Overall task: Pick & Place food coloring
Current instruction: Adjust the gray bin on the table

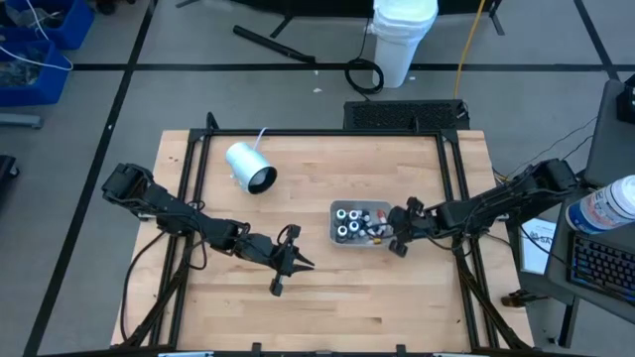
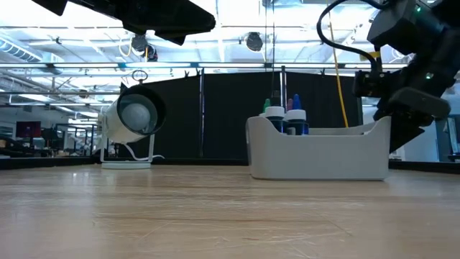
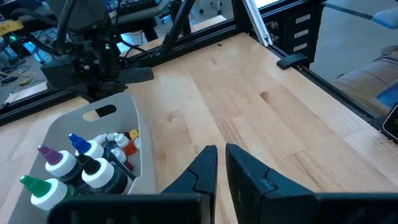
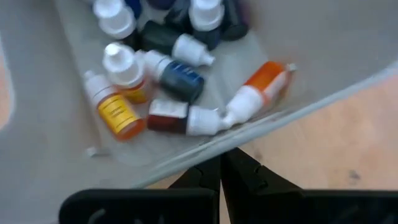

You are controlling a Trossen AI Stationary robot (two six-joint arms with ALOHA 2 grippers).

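Several food coloring bottles (image 1: 357,220) with white caps lie and stand in the grey tray (image 1: 333,224) right of the table's middle. They also show in the right wrist view (image 4: 180,81) and the left wrist view (image 3: 87,165). My right gripper (image 1: 399,238) is shut and empty, just outside the tray's right end wall (image 4: 311,93); its fingertips (image 4: 239,174) are at the rim. My left gripper (image 1: 296,262) is slightly open and empty over bare wood, left of the tray and nearer the near edge (image 3: 221,165). My right gripper stands with shut fingers by the tray's right end wall (image 2: 384,144). I cannot tell whether it touches the wall.
A big white cylinder with a dark mouth (image 1: 250,167) lies on the table's far left part. A black frame (image 1: 198,149) runs along the table's sides. A white bucket (image 1: 404,35) stands on the floor beyond the far edge.
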